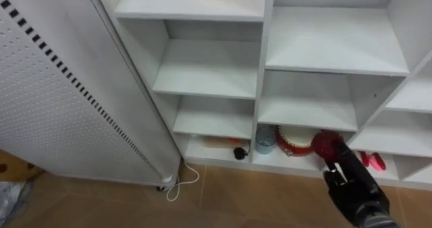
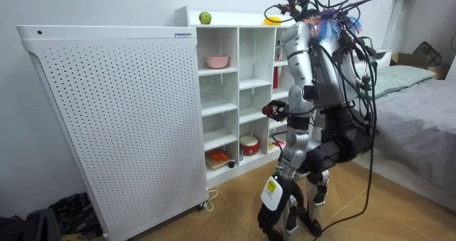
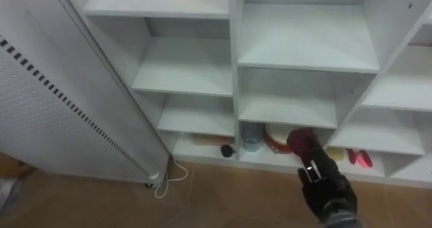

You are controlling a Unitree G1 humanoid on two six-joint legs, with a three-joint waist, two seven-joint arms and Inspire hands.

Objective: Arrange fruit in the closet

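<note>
My right hand (image 1: pixel 354 186) comes in from the lower right and is shut on a dark red round fruit (image 1: pixel 327 145). I hold it in front of the middle shelves of the white closet (image 1: pixel 260 66). The same hand (image 3: pixel 327 187) and fruit (image 3: pixel 300 140) show in the right eye view. In the room view I stand facing the closet (image 2: pixel 235 91) with the hand (image 2: pixel 276 111) at the level of its middle shelves. On the closet's top lie a green fruit (image 2: pixel 205 18) and a yellow thing (image 2: pixel 271 20).
The bottom shelf holds a red round drum (image 1: pixel 291 140), a blue cup (image 1: pixel 265 139), a small black thing (image 1: pixel 238 152) and red items (image 1: pixel 372 160). A pink bowl (image 2: pixel 217 60) sits higher up. A white perforated panel (image 1: pixel 47 100) stands left, a bed (image 2: pixel 420 120) behind me.
</note>
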